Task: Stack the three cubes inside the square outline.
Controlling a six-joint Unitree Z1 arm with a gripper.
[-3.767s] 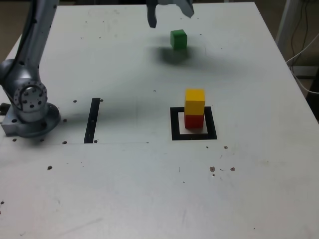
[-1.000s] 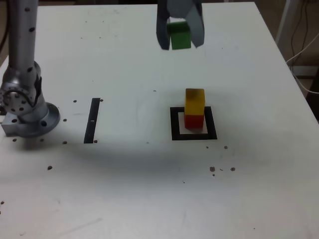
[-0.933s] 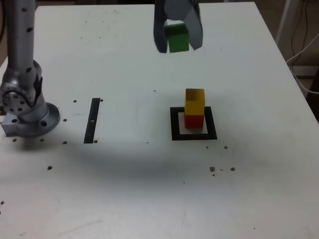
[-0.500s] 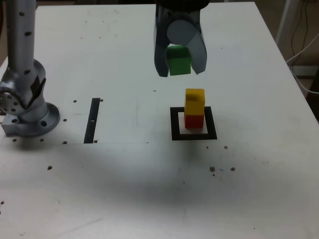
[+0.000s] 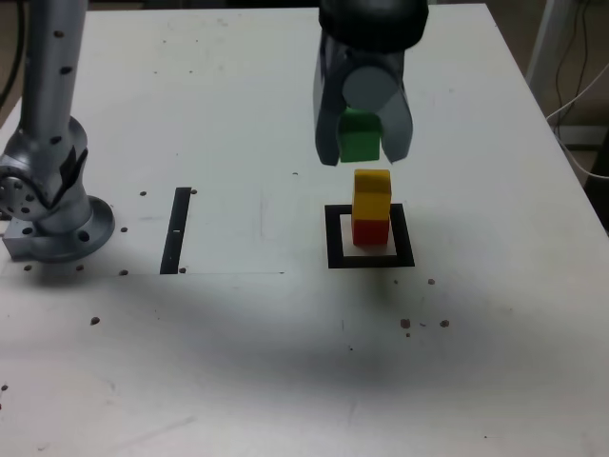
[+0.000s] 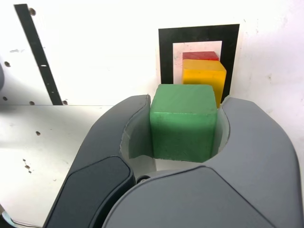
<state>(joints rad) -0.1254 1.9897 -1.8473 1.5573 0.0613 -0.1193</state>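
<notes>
In the exterior view, going left to right, you have the arm's base (image 5: 59, 233) at the left edge of the frame, about halfway down, with the arm (image 5: 52, 81) rising from it to the upper left. Next, left of centre, you see the black strip (image 5: 176, 230) lying on the tabletop (image 5: 257, 362), nearly upright in the frame.

In the upper middle, a little right of centre, your end effector (image 5: 362, 157) points down, its fingers closed on the sides of the green cube (image 5: 360, 138). You are holding that cube clear of the tabletop. In the frame it shows just above the yellow cube (image 5: 372, 193), slightly to its left.

Right of centre, about mid-height, you have the square outline (image 5: 337, 238). The red cube (image 5: 370, 232) sits inside its black border, on the pale middle, toward the right side, and the yellow cube rests on top of the red one. At the far right edge of the frame, you can see thin cables (image 5: 579, 98) beyond the tabletop.

Your wrist view gives the same grip: the green cube is between the two fingers, a finger on each side, with part of the yellow cube hidden behind it.
</notes>
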